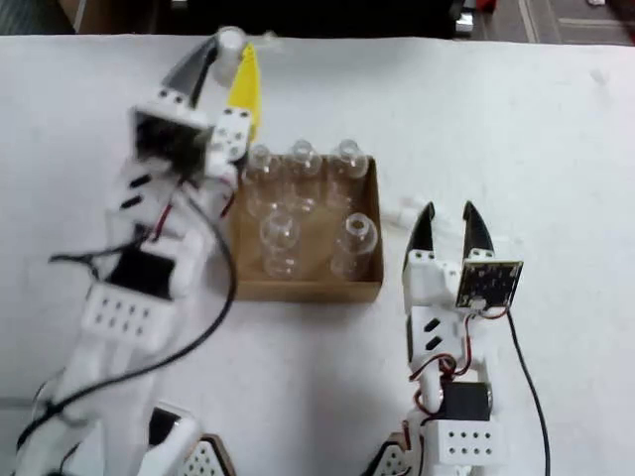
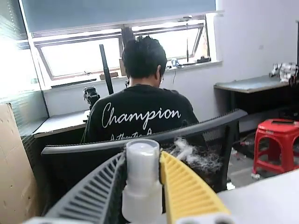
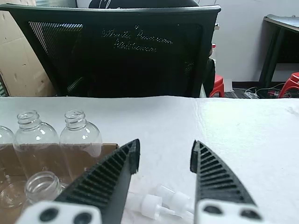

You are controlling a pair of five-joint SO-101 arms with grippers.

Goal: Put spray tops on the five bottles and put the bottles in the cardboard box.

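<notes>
1. Bottles (image 1: pixel 303 164): I count five clear plastic ones, upright with open necks. They stand inside the cardboard box (image 1: pixel 308 290) at the centre of the high view, three in the back row and two in front.
2. One white spray top (image 1: pixel 230 42) is at the upper left of the high view, near the table's far edge. The left gripper (image 1: pixel 231 50) has it clamped between a grey finger and a yellow finger.
3. The right gripper (image 1: pixel 448 210) sits just right of the box, its two black fingers spread apart. A few loose spray tops (image 1: pixel 405 210) lie on the table just beyond its tips, beside the box's right wall. I cannot count them.
4. The table (image 1: pixel 556 129) is plain white, and black cables (image 1: pixel 213 317) trail across it at the lower left.
5. The room shows from the left wrist. I see a black mesh chair (image 2: pixel 219 123) across the middle, windows (image 2: pixel 70 56) at the upper left and a red stool (image 2: pixel 275 135) at the right edge.
6. That same view gives me the held top close up, a round white cap standing upright between ribbed pads.
7. The right wrist view shows the threaded bottle necks at the left of the frame. The loose tops lie low in the centre, between the parted fingers. From above they are only a small white patch.
</notes>
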